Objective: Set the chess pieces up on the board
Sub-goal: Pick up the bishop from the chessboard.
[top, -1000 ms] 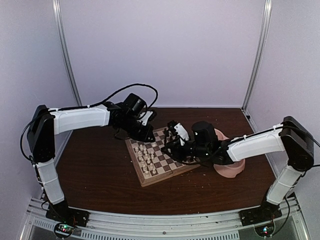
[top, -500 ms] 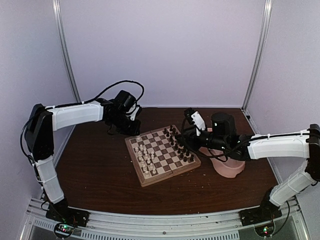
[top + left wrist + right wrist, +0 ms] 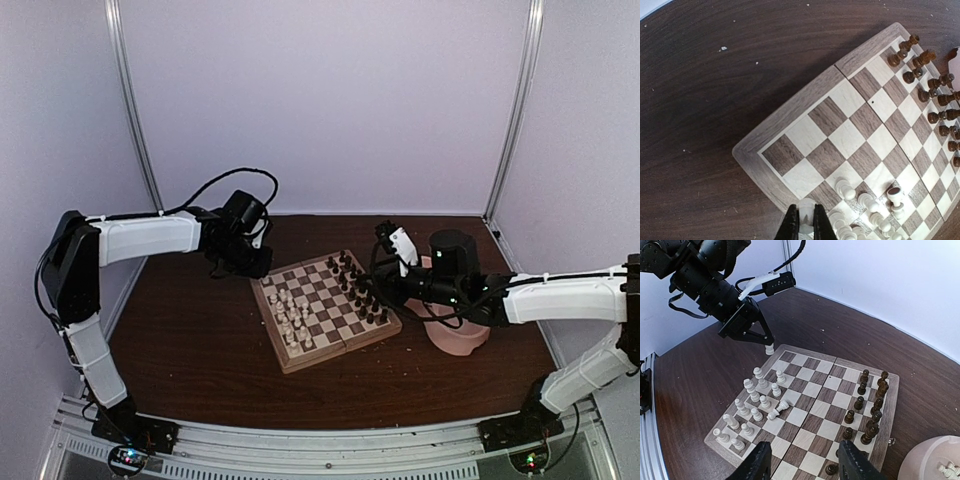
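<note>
Left gripper (image 3: 806, 225) clamped on small cream-white turned chess piece (image 3: 769, 348) at corner of square checkered wooden chessboard (image 3: 790, 112) (right gripper (image 3: 804, 445) jaws apart, empty).

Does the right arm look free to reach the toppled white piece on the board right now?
Probably yes: the right gripper hangs open and empty above the board, and the left gripper sits away at the corner. Standing white pieces crowd the toppled white piece, though.
</note>
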Robot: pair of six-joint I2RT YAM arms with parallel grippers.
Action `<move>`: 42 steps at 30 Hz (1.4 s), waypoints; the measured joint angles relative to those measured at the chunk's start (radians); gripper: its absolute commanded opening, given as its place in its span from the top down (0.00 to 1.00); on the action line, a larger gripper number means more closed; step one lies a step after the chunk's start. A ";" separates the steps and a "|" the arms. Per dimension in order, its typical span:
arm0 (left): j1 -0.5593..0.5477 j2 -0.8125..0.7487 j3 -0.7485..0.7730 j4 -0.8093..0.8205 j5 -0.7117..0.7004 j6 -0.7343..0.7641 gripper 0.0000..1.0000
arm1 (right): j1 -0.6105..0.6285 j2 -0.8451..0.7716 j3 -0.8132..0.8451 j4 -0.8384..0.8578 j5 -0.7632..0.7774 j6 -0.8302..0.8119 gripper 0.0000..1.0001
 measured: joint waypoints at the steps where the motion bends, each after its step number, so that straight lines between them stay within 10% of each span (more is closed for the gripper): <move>1: 0.000 0.000 0.000 0.005 0.000 0.000 1.00 | 0.000 -0.004 0.000 0.000 0.000 0.000 0.51; 36: 0.000 0.098 -0.015 0.100 -0.008 0.000 0.93 | 0.000 -0.016 -0.007 0.000 0.009 0.024 0.50; 42: 0.000 0.098 -0.015 0.100 -0.007 0.002 0.72 | 0.000 -0.016 -0.007 0.000 0.009 0.026 0.49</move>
